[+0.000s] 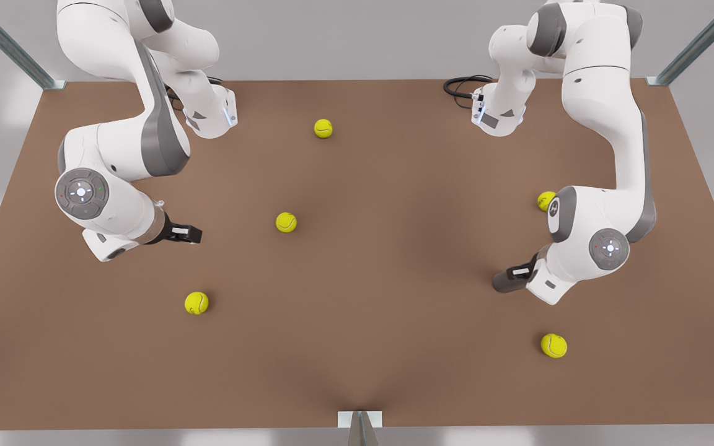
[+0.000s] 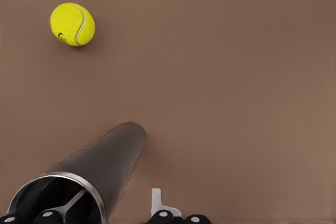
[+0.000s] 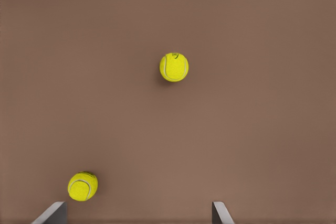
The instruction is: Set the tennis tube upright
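Observation:
The tennis tube (image 2: 107, 158) is a dark grey cylinder with a metallic rim, standing upright on the brown table with its mouth toward the wrist camera. My left gripper (image 2: 119, 198) straddles the rim wall: one finger is inside the mouth and the other finger (image 2: 156, 199) is outside, clear of the wall. In the front view this gripper (image 1: 514, 275) is on the right, with the tube (image 1: 501, 283) poking out beneath it. My right gripper (image 1: 191, 234), on the front view's left, hangs open over bare table (image 3: 136, 214).
Several yellow-green tennis balls lie scattered: one at the back (image 1: 323, 128), one mid-table (image 1: 286, 222), one front left (image 1: 196, 303), one behind the right-side arm (image 1: 545, 201), one front right (image 1: 554, 345). A black cable (image 1: 461, 85) coils at the back edge.

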